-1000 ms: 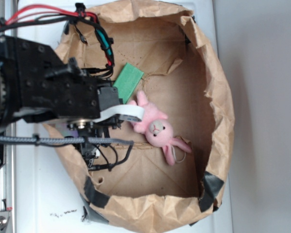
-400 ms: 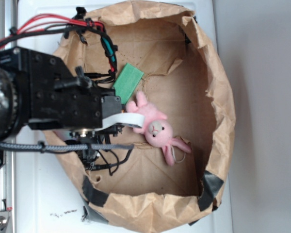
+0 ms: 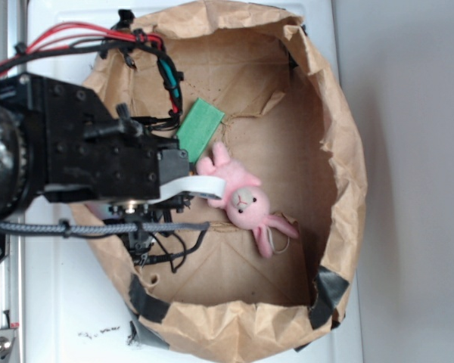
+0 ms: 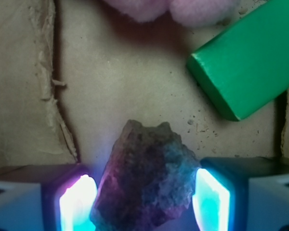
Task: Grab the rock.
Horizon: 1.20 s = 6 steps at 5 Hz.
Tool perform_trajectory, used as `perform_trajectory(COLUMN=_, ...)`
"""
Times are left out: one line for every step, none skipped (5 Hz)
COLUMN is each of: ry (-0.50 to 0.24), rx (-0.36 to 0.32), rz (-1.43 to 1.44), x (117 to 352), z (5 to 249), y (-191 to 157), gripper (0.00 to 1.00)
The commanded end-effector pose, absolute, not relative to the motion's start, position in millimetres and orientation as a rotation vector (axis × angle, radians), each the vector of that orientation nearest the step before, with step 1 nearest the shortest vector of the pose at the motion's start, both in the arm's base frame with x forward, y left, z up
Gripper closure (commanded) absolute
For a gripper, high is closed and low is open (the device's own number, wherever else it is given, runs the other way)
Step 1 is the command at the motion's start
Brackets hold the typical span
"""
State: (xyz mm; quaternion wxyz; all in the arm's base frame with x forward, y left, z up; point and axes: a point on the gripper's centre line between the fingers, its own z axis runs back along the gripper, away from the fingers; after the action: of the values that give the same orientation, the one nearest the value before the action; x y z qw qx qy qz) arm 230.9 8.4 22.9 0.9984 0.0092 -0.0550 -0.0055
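Observation:
In the wrist view the rock (image 4: 147,185), a dark, rough, lumpy stone, sits on the brown paper floor between my two glowing pads. My gripper (image 4: 144,204) is shut on it, with the left pad (image 4: 77,204) and the right pad (image 4: 212,197) both against its sides. In the exterior view the black arm (image 3: 83,151) covers both the rock and the fingers at the left side of the paper-lined basin.
A flat green block (image 4: 248,62) lies just ahead to the right, also seen as the green block (image 3: 200,125). The pink plush bunny (image 3: 242,198) lies mid-basin. The crumpled paper wall (image 3: 348,166) rings everything, and cables (image 3: 166,76) hang at the back left.
Between one second ago and 0.4 s ago the arm shifted slightly, its white band moving toward the bunny. It has held still since then.

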Motion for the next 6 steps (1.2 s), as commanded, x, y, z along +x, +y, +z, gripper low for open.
perform_trajectory(ry=-0.163, rx=-0.042, rz=0.07, x=255.2, z=83.9, y=27.2, gripper=1.0)
perform_trajectory(ry=-0.17, rx=-0.064, rz=0.093, x=261.7, z=114.6, y=28.3, gripper=1.0)
perform_trajectory(ry=-0.22, rx=-0.079, rz=0.134, x=267.2, z=136.1, y=26.9, gripper=1.0)
perform_trajectory(ry=-0.265, rx=-0.101, rz=0.159, x=273.6, z=153.1, y=26.7, gripper=1.0)
perform_trajectory(ry=-0.332, rx=-0.109, rz=0.202, x=274.1, z=167.7, y=24.5, gripper=1.0)
perform_trajectory(ry=-0.328, rx=-0.118, rz=0.196, x=277.9, z=175.4, y=20.9, gripper=1.0)
